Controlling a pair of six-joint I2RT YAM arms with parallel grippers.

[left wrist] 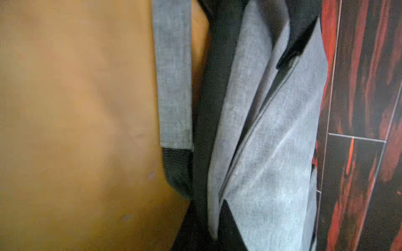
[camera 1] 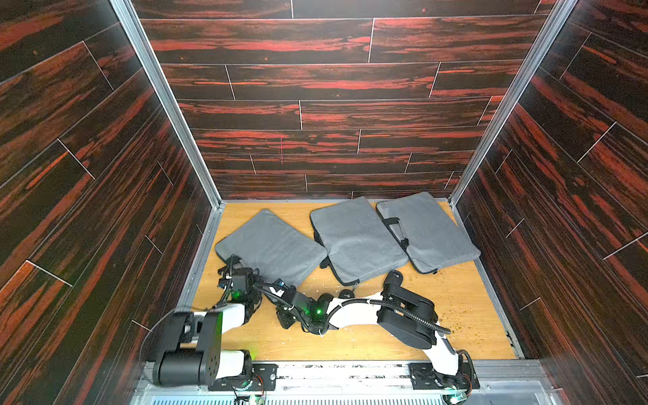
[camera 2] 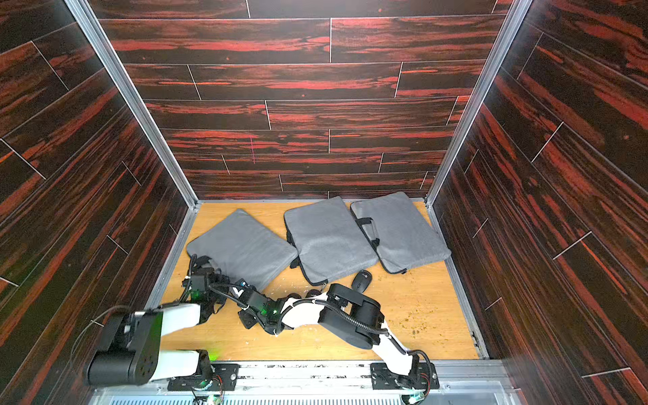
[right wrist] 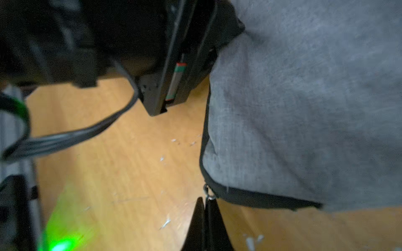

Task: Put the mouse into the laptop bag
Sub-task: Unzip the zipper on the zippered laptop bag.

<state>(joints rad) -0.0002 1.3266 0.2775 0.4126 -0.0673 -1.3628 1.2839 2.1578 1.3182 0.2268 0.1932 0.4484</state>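
My right fingers (right wrist: pixel 214 226) clench the laptop bag's (right wrist: pixel 304 108) zipper pull (right wrist: pixel 207 193). My left fingers (camera 1: pixel 253 274) grip the same bag. The mouse (camera 2: pixel 362 280) lies unpacked, well apart from both.

Dark red-streaked plank walls (camera 1: pixel 333 80), aluminium corner posts (camera 1: pixel 166 101), pale wood floor (camera 1: pixel 484 298), scattered crumbs (camera 1: pixel 456 329).

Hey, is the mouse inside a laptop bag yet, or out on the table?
Out. The mouse lies on the wooden table, just in front of the middle laptop bag, inside none.

Grey laptop bag (camera 1: pixel 273 245), blk mouse (camera 2: pixel 362 280)
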